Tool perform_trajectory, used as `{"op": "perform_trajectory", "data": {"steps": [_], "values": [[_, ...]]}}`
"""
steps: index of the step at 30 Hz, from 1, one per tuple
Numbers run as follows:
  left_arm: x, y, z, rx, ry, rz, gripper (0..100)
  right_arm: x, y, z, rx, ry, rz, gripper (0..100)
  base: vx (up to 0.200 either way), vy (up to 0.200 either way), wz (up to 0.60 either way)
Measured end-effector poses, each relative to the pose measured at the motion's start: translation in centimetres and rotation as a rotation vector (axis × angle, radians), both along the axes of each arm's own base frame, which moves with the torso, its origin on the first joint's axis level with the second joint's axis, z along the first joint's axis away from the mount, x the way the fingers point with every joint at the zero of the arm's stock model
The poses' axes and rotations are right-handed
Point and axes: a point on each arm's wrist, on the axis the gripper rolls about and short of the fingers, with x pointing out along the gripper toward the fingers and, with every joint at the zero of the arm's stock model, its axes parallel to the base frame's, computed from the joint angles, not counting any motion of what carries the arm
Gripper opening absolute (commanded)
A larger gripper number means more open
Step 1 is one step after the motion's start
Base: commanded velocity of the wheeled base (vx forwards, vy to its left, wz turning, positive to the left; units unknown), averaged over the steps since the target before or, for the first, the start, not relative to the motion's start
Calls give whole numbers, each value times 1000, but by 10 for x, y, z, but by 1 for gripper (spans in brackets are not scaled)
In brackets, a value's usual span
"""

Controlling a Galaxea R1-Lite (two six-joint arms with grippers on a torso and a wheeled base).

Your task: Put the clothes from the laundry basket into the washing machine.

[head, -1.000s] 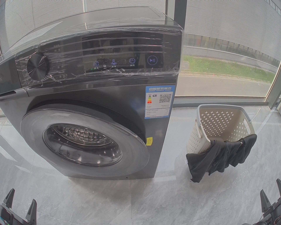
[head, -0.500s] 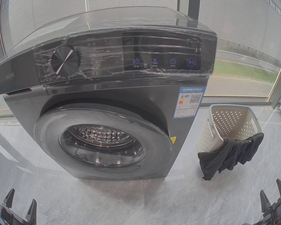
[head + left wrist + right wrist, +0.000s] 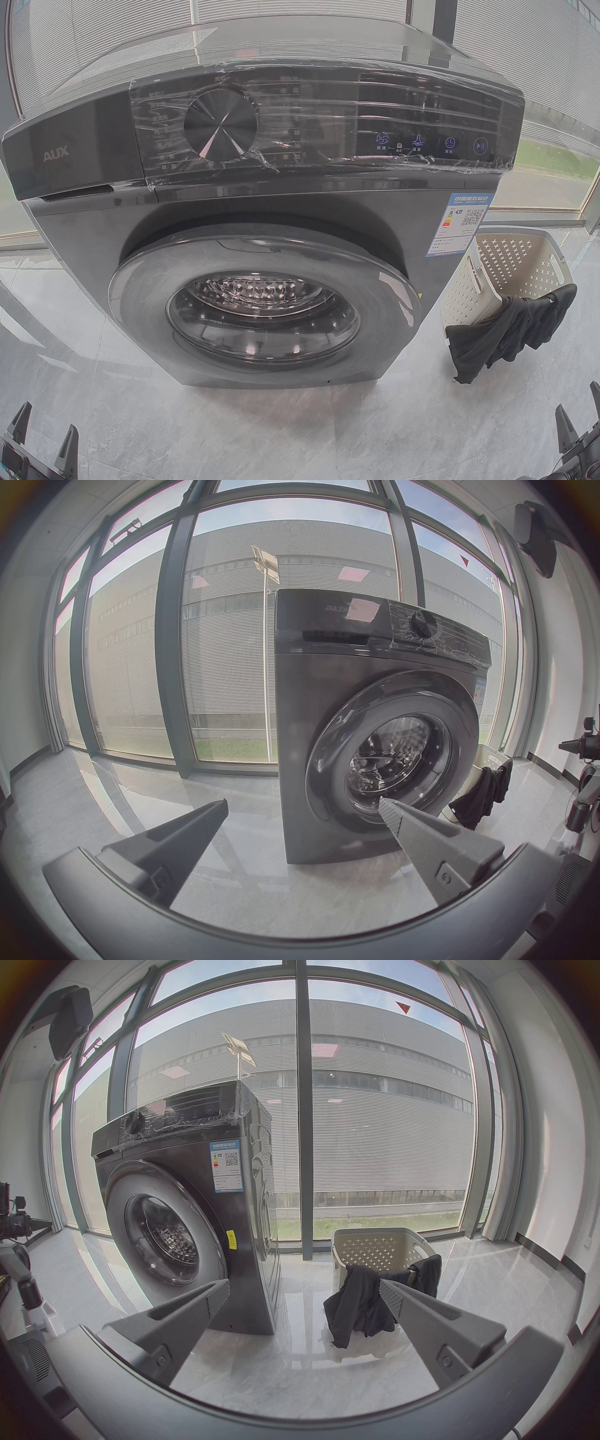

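Two grippers, both spread wide with nothing between the fingers: the left gripper [image 3: 302, 804] and right gripper [image 3: 304, 1285] hang low over the floor [image 3: 312, 431]. The washing machine [image 3: 281, 206] stands ahead of the left gripper, its round door [image 3: 262, 312] closed (the drum shows through the glass). The laundry basket [image 3: 519, 256] stands ahead of the right gripper, near the machine. Dark clothes [image 3: 506, 328], possibly one piece, hang over the basket's near rim, well apart from both grippers.

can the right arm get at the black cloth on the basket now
Likely yes: only bare floor lies between the open right hand and the black cloth draped over the near rim of the basket.
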Motion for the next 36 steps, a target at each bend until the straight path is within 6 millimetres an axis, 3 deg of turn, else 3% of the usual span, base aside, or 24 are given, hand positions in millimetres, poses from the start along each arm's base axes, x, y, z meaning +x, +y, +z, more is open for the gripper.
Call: {"op": "perform_trajectory", "data": {"steps": [36], "values": [[0, 0, 0, 0, 0, 1, 100, 0, 0, 0, -1, 0, 0, 100, 0, 0, 0]]}}
